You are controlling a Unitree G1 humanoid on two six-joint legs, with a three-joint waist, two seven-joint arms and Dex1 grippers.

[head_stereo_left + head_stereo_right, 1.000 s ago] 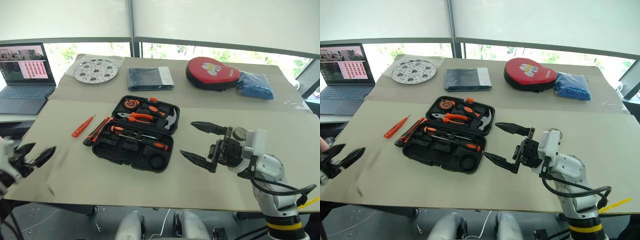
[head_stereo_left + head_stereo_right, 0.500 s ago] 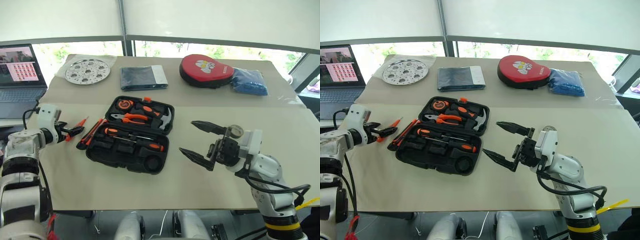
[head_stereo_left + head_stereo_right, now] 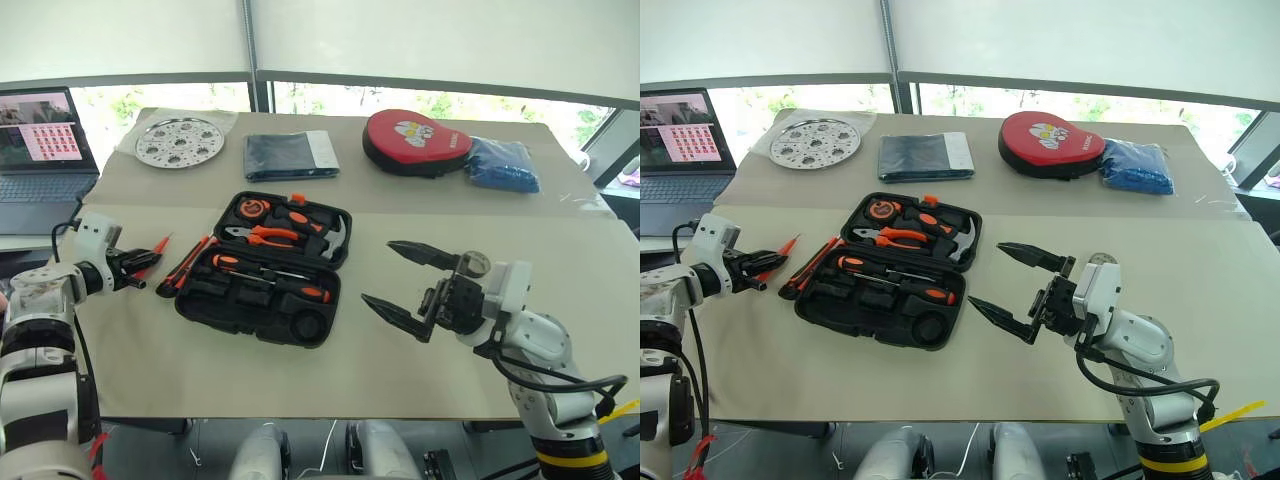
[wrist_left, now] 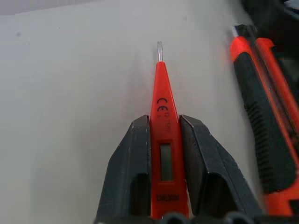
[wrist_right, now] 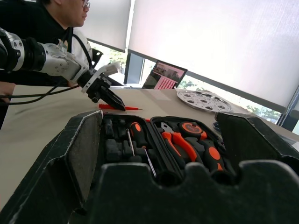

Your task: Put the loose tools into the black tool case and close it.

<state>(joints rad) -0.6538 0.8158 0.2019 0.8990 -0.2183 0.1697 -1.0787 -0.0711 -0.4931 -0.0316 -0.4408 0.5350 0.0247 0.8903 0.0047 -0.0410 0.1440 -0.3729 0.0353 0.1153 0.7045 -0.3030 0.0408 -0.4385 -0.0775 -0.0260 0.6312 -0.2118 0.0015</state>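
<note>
The black tool case (image 3: 232, 301) lies open in the middle of the table, with a black-and-orange screwdriver (image 3: 268, 276) in its near half. To its left, on the table, lie an orange-and-black utility knife (image 4: 259, 116) and the slim all-orange screwdriver (image 4: 161, 98). My left gripper (image 4: 163, 122) is shut on that slim screwdriver's handle, low over the table, the tip pointing away. To the right of the case my right gripper (image 3: 380, 272) hovers open and holds nothing.
Pliers (image 3: 270, 237), a hammer and a tape measure (image 3: 262, 208) sit in the case's far half. Along the back stand a laptop (image 3: 40, 130), a round metal tray (image 3: 180, 141), a folded dark cloth (image 3: 290, 155), a red pouch (image 3: 418, 142) and a blue bag (image 3: 505, 165). A person (image 5: 44, 21) stands beyond my left arm.
My left arm came in from the table's left edge to the slim orange screwdriver, and its fingers closed on the handle. The right arm kept still.
</note>
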